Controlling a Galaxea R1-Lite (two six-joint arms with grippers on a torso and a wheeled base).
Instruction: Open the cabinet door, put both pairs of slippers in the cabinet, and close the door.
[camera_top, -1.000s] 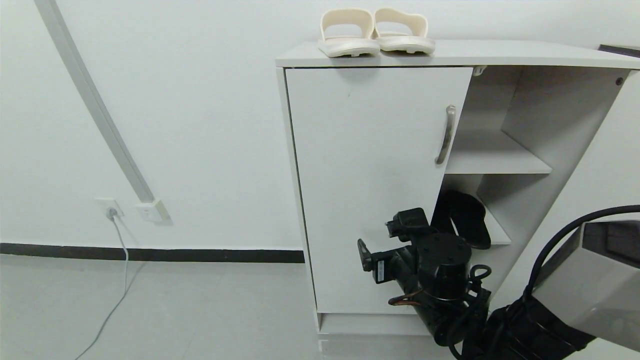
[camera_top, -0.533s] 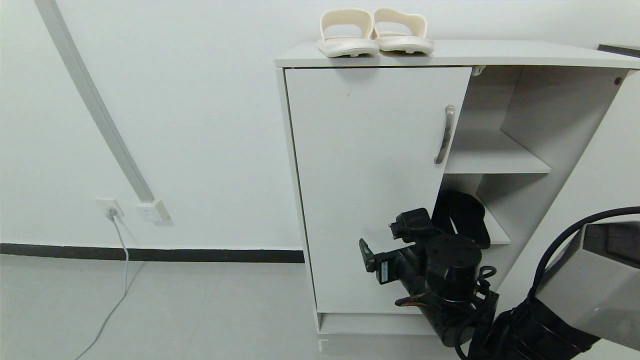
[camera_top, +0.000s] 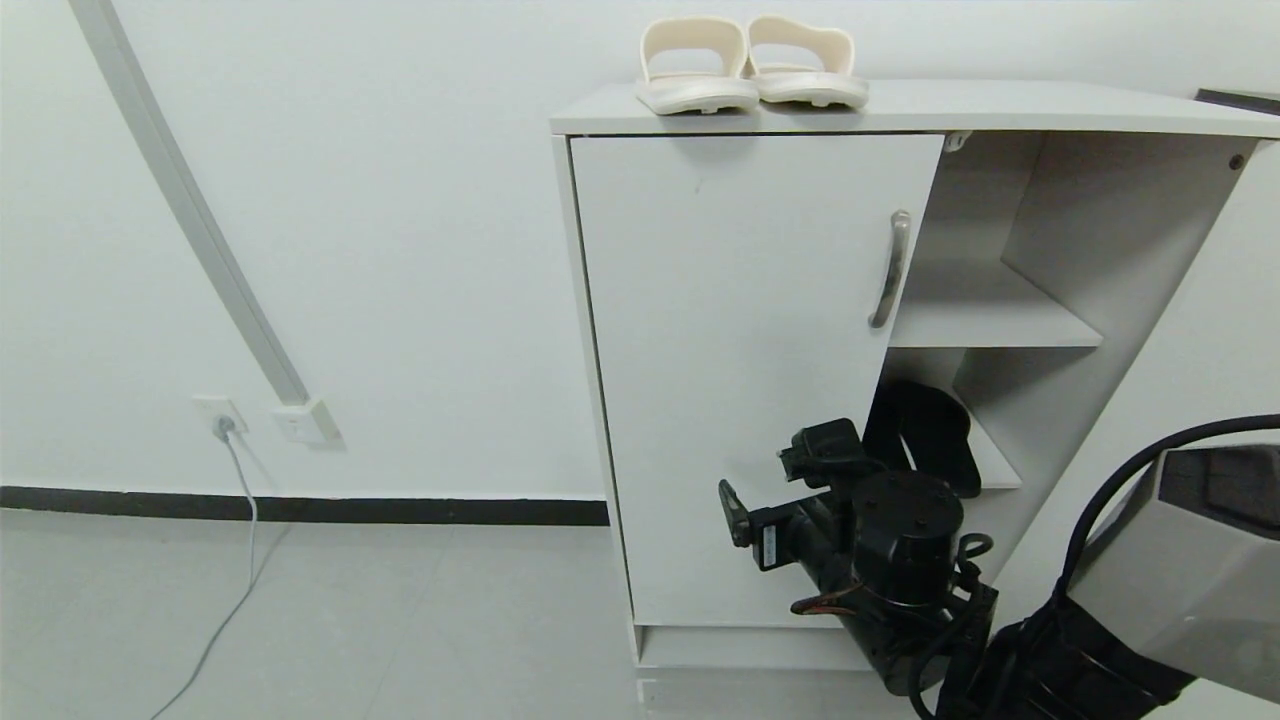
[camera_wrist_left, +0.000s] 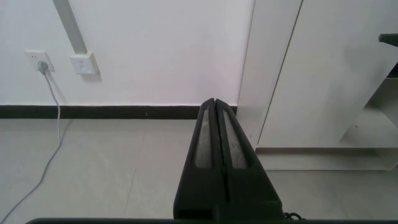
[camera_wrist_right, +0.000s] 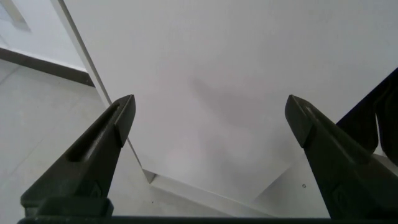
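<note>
Your right gripper (camera_wrist_right: 209, 106), spread wide, faces the closed door (camera_top: 740, 380); left gripper (camera_wrist_left: 214, 134) pressed together; black slippers (camera_top: 930, 435) on the lower shelf (camera_top: 995, 465), cream slippers (camera_top: 750, 65) atop the cabinet (camera_top: 1050, 105).

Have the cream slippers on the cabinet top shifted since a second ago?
No. The cream slippers sit at the same spot by the front edge of the cabinet top.

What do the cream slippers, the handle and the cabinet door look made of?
Cream slippers: likely moulded foam or rubber, going by the matte, one-piece shape and thick soles. Handle: seemingly brushed metal, with a dull silvery sheen. Cabinet door: probably laminated board, flat, smooth and plain white.
</note>
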